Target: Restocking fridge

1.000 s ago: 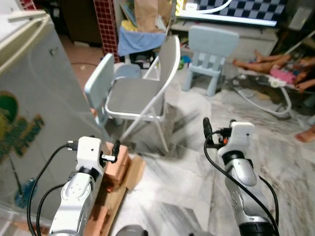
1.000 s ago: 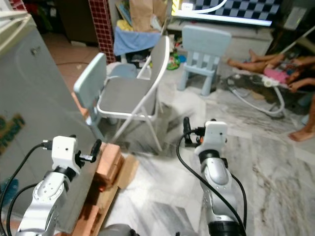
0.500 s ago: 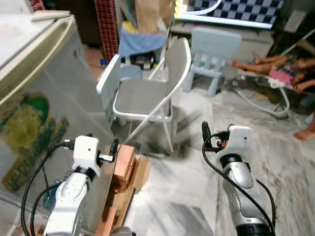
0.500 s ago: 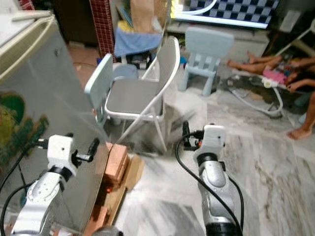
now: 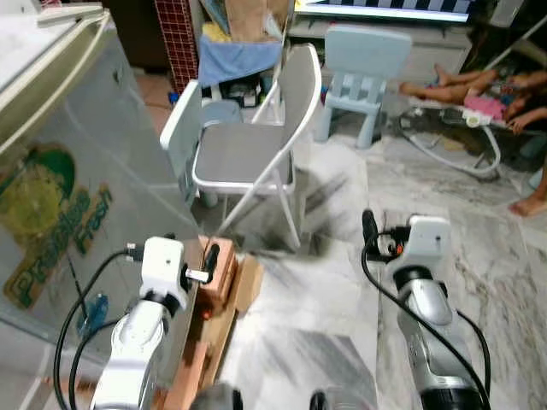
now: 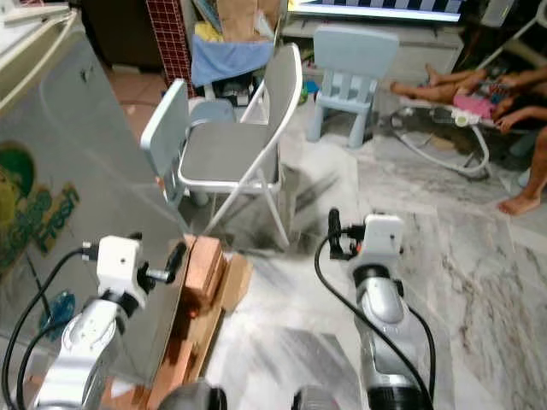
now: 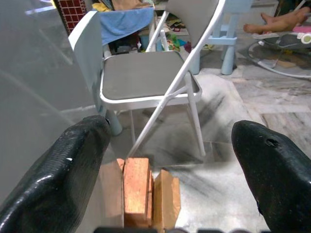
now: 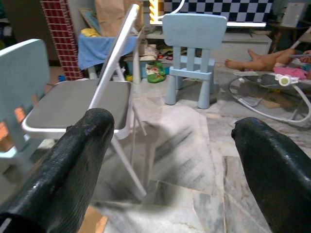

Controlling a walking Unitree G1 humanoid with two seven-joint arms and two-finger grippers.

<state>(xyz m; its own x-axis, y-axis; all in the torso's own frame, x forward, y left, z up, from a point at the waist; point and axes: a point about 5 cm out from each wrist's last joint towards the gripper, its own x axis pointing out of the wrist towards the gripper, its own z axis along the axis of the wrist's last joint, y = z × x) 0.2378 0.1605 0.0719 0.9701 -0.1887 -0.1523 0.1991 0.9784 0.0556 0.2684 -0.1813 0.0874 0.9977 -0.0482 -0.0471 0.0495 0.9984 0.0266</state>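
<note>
Both end effectors, left (image 7: 167, 160) and right (image 8: 170, 160), gape wide, empty.

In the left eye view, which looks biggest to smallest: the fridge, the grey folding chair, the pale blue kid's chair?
1. Fridge, also nearest the camera.
2. Grey folding chair.
3. Pale blue kid's chair, farthest away, so its true size is unsure.

A smooth, faintly glossy metal-looking side is shown by the fridge (image 5: 64, 162), just beside the left gripper (image 7: 167, 160), whose fingers (image 7: 53, 179) are glossy black with a fine grainy texture. Rough reddish bricks (image 7: 137, 187) and pale wood are seen directly ahead of it. The folding chair (image 7: 146, 77) beyond has painted metal tubing and a matt grey seat. Polished veined marble floor (image 8: 194, 160) lies ahead of the right gripper (image 8: 172, 160), with a light-blue plastic child's chair (image 8: 192, 43) further off.
</note>
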